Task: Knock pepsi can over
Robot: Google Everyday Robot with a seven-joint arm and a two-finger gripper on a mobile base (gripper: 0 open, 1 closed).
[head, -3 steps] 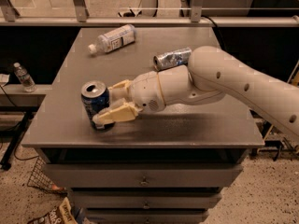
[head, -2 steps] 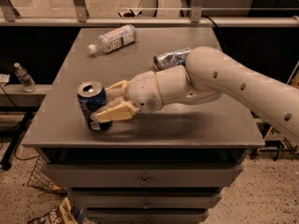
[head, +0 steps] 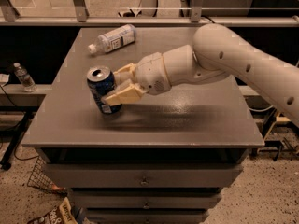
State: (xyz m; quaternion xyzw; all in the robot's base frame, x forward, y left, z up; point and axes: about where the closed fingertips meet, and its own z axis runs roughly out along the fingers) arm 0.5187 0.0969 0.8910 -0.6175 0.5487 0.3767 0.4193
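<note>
The pepsi can is dark blue with a silver open top. It is held tilted just above the left part of the grey table, its top leaning left. My gripper reaches in from the right. One cream finger crosses the front of the can's lower part. The other finger lies behind the can. The can sits between the two fingers and both touch it.
A clear plastic bottle with a white label lies on its side at the table's back left. A small bottle stands on a ledge left of the table. My big white arm spans the right half. Drawers are below the front edge.
The gripper and the can have moved together toward the back of the table and a little right. The can now tilts more to the left. The arm now hides the silver can.
</note>
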